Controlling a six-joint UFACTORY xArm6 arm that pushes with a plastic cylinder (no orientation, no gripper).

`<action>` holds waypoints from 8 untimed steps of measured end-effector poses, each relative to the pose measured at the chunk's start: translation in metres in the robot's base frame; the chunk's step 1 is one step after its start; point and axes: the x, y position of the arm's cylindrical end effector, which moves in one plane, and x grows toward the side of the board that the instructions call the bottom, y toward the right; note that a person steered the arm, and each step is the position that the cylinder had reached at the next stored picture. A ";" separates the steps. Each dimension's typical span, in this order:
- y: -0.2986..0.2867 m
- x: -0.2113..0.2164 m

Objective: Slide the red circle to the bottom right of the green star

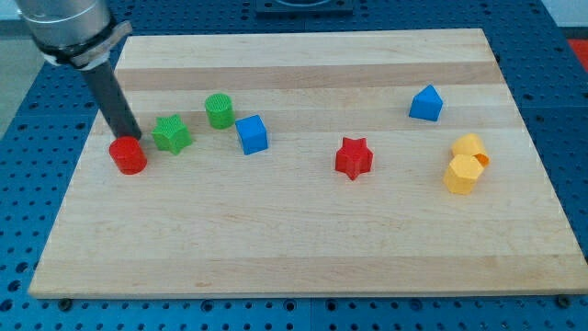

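Observation:
The red circle (128, 155) sits near the board's left edge. The green star (171, 134) is just to its upper right, a small gap apart. My tip (131, 138) is at the red circle's top edge, touching or nearly touching it, and just left of the green star. The dark rod slants up to the view's top left.
A green circle (220, 110) and a blue cube (251, 134) lie right of the green star. A red star (354, 158) is mid-board. A blue block (425, 103) and two yellow blocks (466, 165) are at the right. The wooden board (303, 257) ends close to the red circle's left.

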 end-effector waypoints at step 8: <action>0.154 0.103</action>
